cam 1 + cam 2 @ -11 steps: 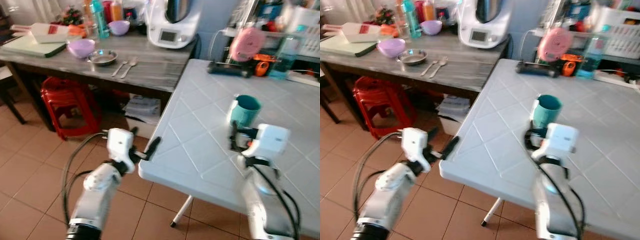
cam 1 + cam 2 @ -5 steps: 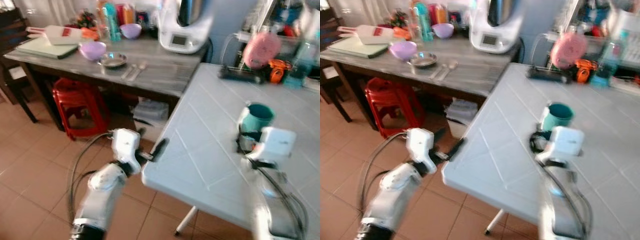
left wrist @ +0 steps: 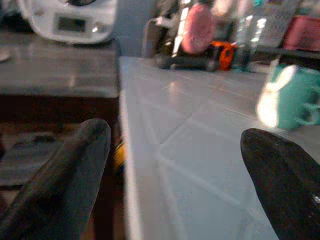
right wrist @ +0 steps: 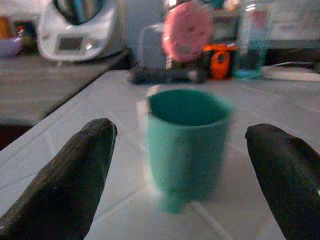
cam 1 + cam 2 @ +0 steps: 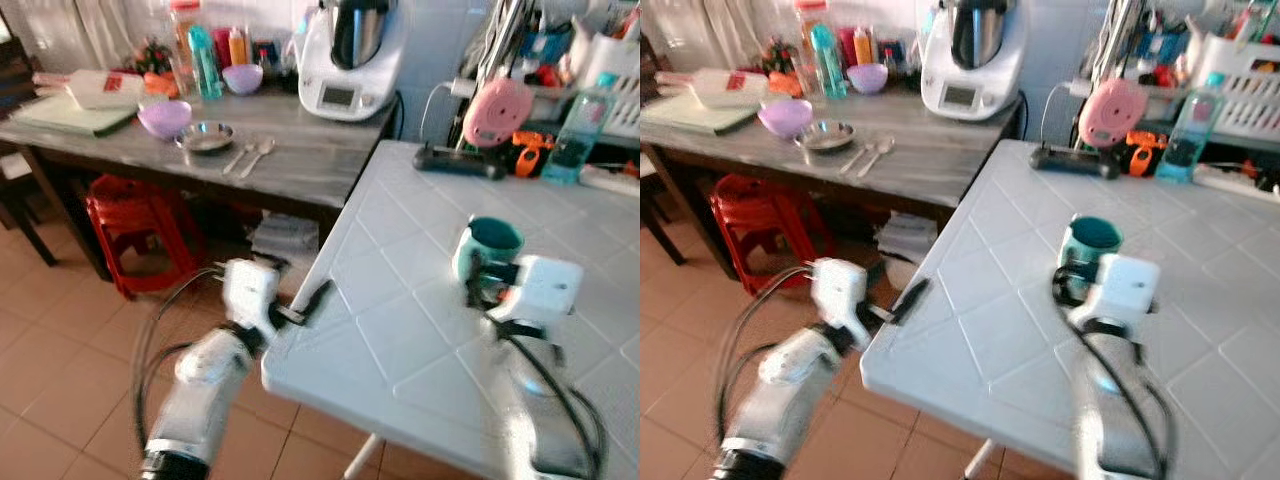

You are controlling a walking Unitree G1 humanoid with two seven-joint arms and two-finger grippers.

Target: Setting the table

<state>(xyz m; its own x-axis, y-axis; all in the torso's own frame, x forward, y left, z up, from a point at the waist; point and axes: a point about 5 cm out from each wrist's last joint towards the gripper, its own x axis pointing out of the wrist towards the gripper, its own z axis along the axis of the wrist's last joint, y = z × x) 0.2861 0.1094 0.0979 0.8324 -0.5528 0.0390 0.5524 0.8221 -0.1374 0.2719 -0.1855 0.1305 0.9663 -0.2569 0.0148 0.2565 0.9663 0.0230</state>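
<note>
Right of centre in the frame, a teal cup (image 5: pixel 487 247) stands upright on the white desk (image 5: pixel 400 330), the right gripper (image 4: pixel 182 165) spread wide just short of it; left gripper (image 3: pixel 175 170) gapes wide at the desk's edge.

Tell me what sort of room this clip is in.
Most likely a home kitchen or dining area: a food processor, bowls and spoons sit on a grey counter, and a teal mug stands on the white table.

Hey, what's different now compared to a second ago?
Mostly the camera has shifted. The teal cup stands on the white table as before, the right claw open just short of it. The left claw stays open at the table's edge.
</note>
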